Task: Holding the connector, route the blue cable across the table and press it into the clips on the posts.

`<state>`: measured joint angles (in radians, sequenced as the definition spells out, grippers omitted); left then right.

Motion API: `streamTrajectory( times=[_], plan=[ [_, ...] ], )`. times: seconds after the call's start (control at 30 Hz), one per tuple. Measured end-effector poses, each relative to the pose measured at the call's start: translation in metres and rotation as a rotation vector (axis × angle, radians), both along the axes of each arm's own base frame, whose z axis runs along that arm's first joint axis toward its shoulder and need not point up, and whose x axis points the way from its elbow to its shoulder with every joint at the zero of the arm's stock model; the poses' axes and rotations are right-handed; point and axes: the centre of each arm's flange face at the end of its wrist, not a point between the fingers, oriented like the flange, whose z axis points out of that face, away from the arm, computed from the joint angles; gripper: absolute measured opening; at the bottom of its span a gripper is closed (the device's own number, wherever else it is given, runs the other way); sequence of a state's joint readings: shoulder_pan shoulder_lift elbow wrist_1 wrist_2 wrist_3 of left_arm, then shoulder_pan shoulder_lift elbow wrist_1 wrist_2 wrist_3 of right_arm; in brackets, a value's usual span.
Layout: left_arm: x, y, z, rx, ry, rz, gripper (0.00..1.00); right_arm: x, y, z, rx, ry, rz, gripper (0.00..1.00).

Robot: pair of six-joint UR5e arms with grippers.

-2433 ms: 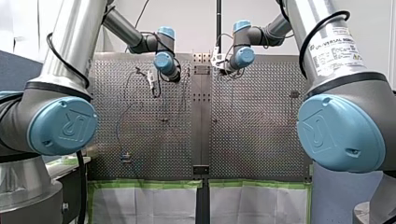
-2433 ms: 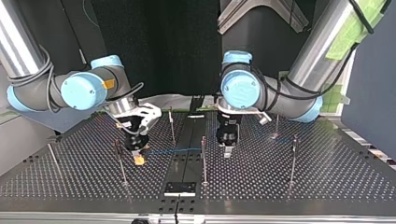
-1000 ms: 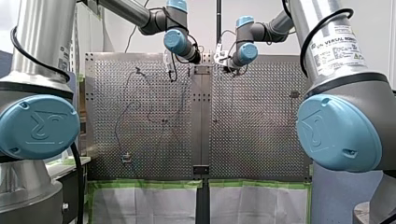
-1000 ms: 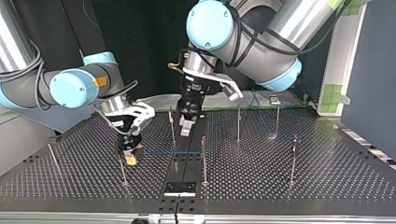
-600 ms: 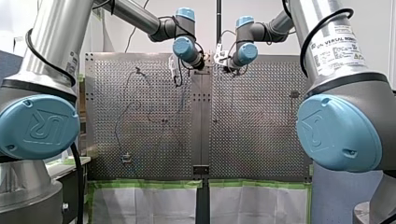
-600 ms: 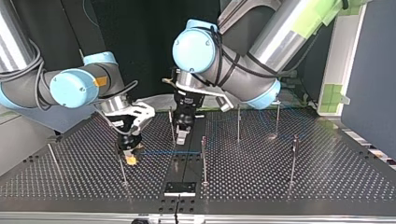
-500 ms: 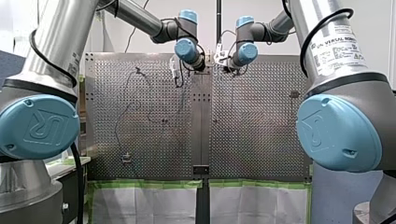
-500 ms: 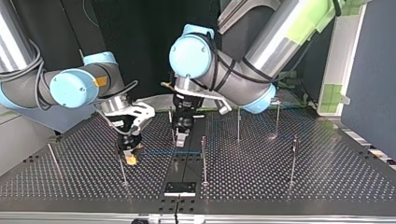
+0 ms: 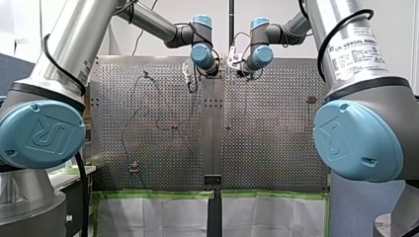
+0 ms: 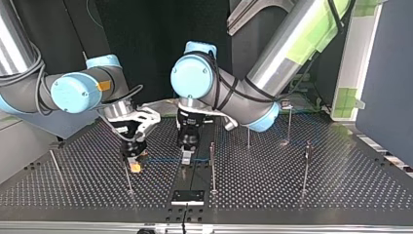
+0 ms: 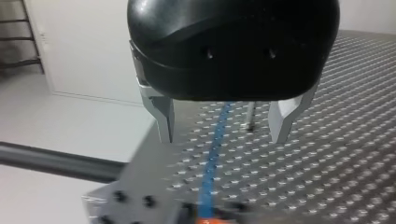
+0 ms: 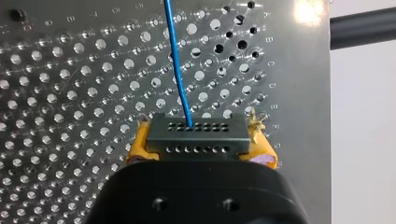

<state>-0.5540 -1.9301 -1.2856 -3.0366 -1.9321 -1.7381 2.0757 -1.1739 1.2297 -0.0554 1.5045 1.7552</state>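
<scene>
My right gripper [image 12: 201, 150] is shut, its yellow pads clamping a black connector [image 12: 196, 136]. The blue cable [image 12: 177, 65] runs straight out of the connector over the perforated table. In the top view my right gripper [image 10: 135, 165] sits low at the left, beside a thin post [image 10: 127, 174]. From there the blue cable [image 10: 163, 159] stretches toward the table's middle. My left gripper [image 10: 187, 157] hangs over that stretch. In the left wrist view its metal fingers [image 11: 164, 116] stand wide apart, and the blue cable [image 11: 214, 156] passes beneath the gap. My left gripper [image 11: 224, 133] holds nothing.
Several thin posts rise from the table: one just right of my left gripper [image 10: 212, 168], others further right [image 10: 305, 168] and at the back [image 10: 289, 122]. A small black plate [image 10: 187, 197] lies at the near edge. Slack cable lies in loops on the table at the front view's left [image 9: 133, 113].
My left arm has swung from the top view's right toward the left and risen over the blue cable, close to my right gripper. My right gripper has stayed shut on the connector.
</scene>
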Motion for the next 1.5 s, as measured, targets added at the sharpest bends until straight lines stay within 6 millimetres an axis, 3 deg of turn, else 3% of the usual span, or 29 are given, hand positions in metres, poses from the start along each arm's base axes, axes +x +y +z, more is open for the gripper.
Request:
streamTrajectory(
  times=[0.27,0.43,0.73,0.77,0.8,0.87,1.1,1.17,1.2,1.27,1.3,1.37,1.5],
  plan=[
    [0.023,-0.011,-0.026,0.017,0.027,0.016,1.00,-0.002,-0.002,0.000,-0.001,0.000,-0.001,0.00],
    [0.035,-0.014,-0.028,0.014,0.021,0.038,1.00,-0.004,-0.004,0.000,-0.001,-0.001,-0.005,0.00],
    [0.032,-0.013,-0.028,0.026,0.035,0.082,1.00,-0.008,-0.008,0.000,0.008,-0.017,0.013,0.00],
    [0.032,-0.013,-0.028,0.028,0.037,0.084,0.90,-0.008,-0.008,0.000,0.010,-0.018,0.014,0.00],
    [0.031,-0.013,-0.029,0.031,0.039,0.087,0.90,-0.009,-0.009,0.000,0.011,-0.019,0.017,0.00],
    [0.028,-0.014,-0.029,0.040,0.043,0.094,0.71,-0.008,-0.008,0.000,0.011,-0.020,0.022,0.00],
    [0.025,-0.018,-0.028,0.043,0.035,0.102,0.58,-0.003,-0.004,0.000,0.012,-0.021,0.035,0.00],
    [0.025,-0.018,-0.028,0.043,0.033,0.110,0.42,-0.002,-0.003,0.000,0.012,-0.021,0.037,0.00],
    [0.025,-0.018,-0.028,0.043,0.032,0.114,0.42,-0.002,-0.003,0.000,0.012,-0.021,0.039,0.00],
    [0.025,-0.017,-0.027,0.042,0.028,0.120,0.23,-0.001,-0.002,0.000,0.012,-0.021,0.040,0.00],
    [0.025,-0.017,-0.027,0.040,0.026,0.122,0.23,0.000,-0.002,0.000,0.012,-0.021,0.041,0.00],
    [0.025,-0.018,-0.027,0.038,0.023,0.124,0.00,0.000,-0.002,0.000,0.012,-0.021,0.041,0.00],
    [0.024,-0.018,-0.027,0.035,0.024,0.134,0.00,0.001,-0.001,0.000,0.013,-0.021,0.043,0.00]
  ],
)
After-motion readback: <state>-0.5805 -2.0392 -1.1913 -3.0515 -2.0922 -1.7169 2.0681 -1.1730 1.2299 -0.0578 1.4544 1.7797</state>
